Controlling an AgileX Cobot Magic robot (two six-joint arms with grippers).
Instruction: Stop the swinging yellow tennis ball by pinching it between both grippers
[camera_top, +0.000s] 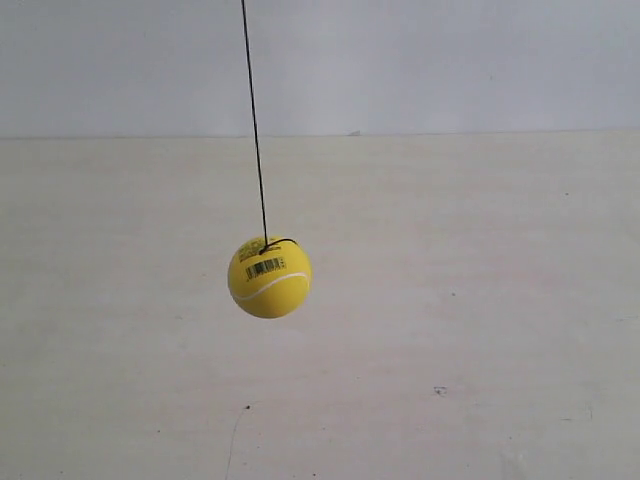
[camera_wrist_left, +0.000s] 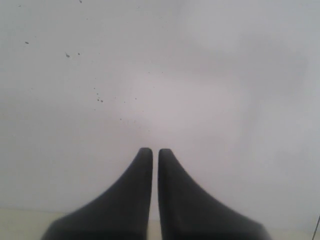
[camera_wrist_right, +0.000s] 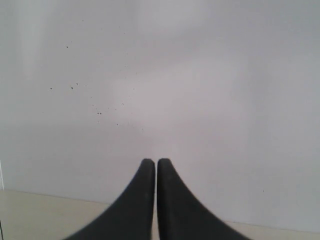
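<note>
The yellow tennis ball (camera_top: 269, 277) hangs in mid-air on a thin dark string (camera_top: 254, 120), left of centre in the exterior view, with its barcode print and white seam facing the camera. The string slants slightly. Neither arm shows in the exterior view. My left gripper (camera_wrist_left: 150, 151) is shut, its two black wedge jaws side by side with a hairline gap and nothing between them, facing a white wall. My right gripper (camera_wrist_right: 151, 162) is likewise shut on nothing, facing the same kind of wall. The ball is out of sight in both wrist views.
A pale cream tabletop (camera_top: 450, 330) lies below the ball, with a white wall (camera_top: 450, 60) behind it. Small dark specks mark the wall (camera_wrist_left: 97, 99) in the left wrist view. A strip of table edge (camera_wrist_right: 40, 210) shows in the right wrist view.
</note>
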